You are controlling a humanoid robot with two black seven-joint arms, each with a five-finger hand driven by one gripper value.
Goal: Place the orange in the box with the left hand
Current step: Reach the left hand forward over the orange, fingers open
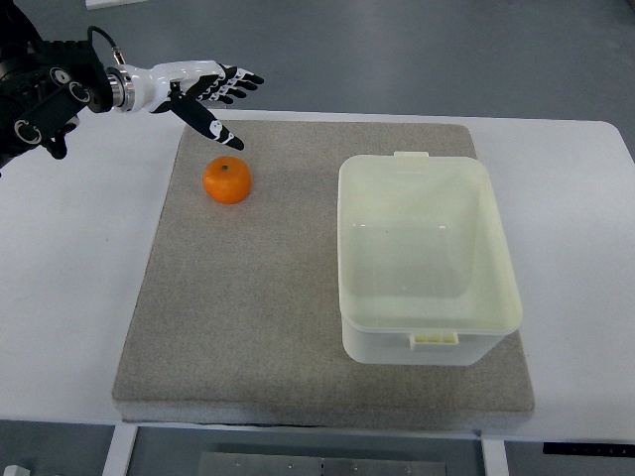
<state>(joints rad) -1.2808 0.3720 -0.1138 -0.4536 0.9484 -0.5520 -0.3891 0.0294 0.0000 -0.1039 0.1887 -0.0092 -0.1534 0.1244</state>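
An orange [227, 179] lies on the grey mat [248, 297], near its far left part. My left hand [220, 99] hovers above and just behind the orange, fingers spread and holding nothing; its thumb points down toward the fruit without touching it. The arm enters from the upper left corner. A pale translucent box [427, 258] stands open on the right half of the mat, with nothing inside. The right arm does not show.
The mat rests on a white table [69, 278]. Grey floor lies beyond the table's far edge. A white metal frame shows under the table's front edge.
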